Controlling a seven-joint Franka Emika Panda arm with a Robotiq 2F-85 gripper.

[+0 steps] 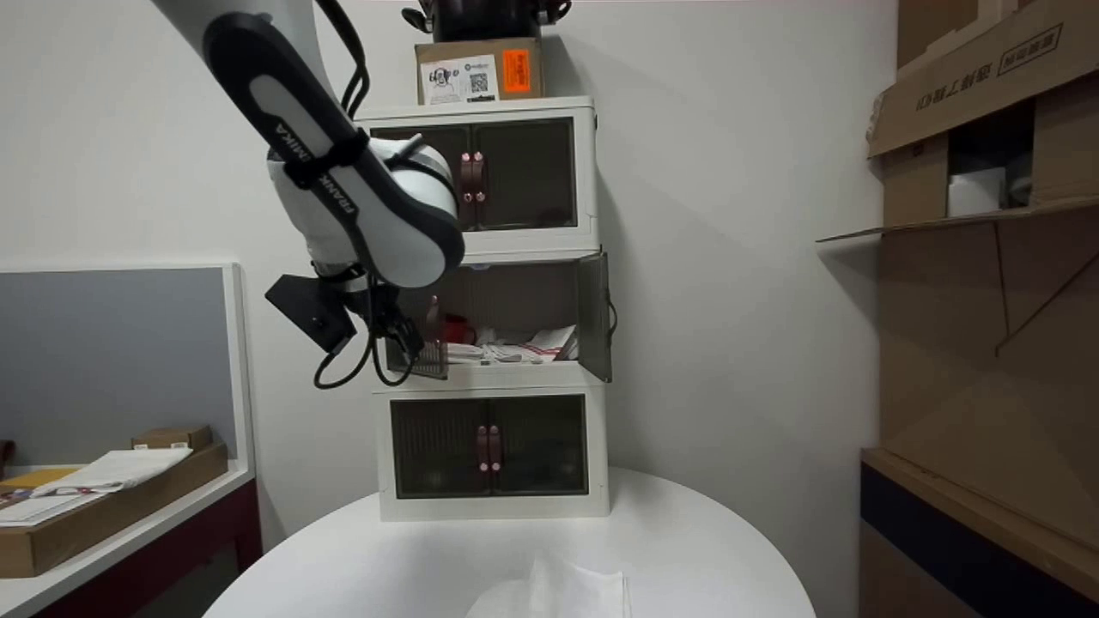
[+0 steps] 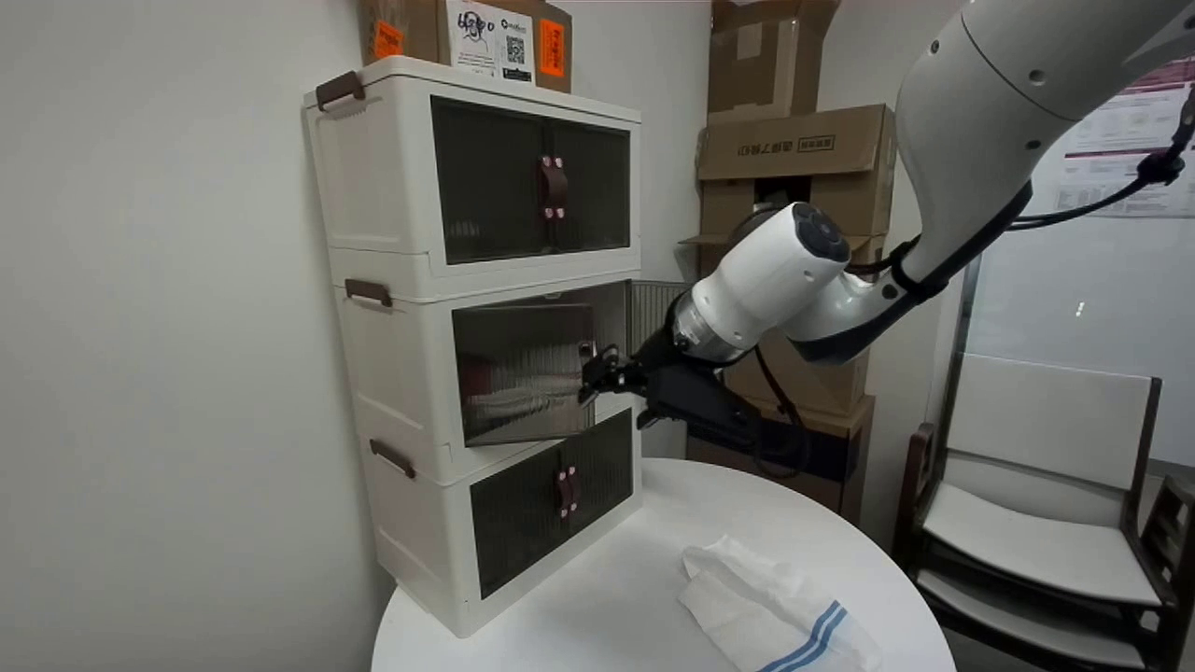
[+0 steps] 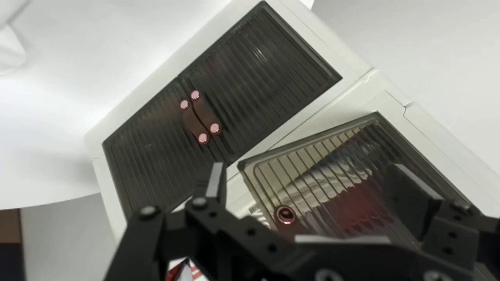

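The tool stands with its fingers spread wide, pinching nothing that shows. Seen from the wrist, the free edge of a ribbed smoky door and its brown handle appear between the two fingers; whether either finger touches the panel cannot be told. That door hangs partly open on the middle white storage box, hinged at the outer side, its free edge just beside the fingertips in an exterior view. The second door of the same box stands swung out. Inside lie folded towels, near a red object too small to name. A white cloth with blue stripes lies on the worktop below.

To handle the door well, a slow arc about its hinge should serve best, the wrist turning with the panel so that a finger bears flat instead of digging in at the corner. Contact near the free edge gives most leverage, so light pressure ought to do; a straight shove could strain the hinge or shift the box. Spread fingers might snag the handle, and the looped cables want room too.
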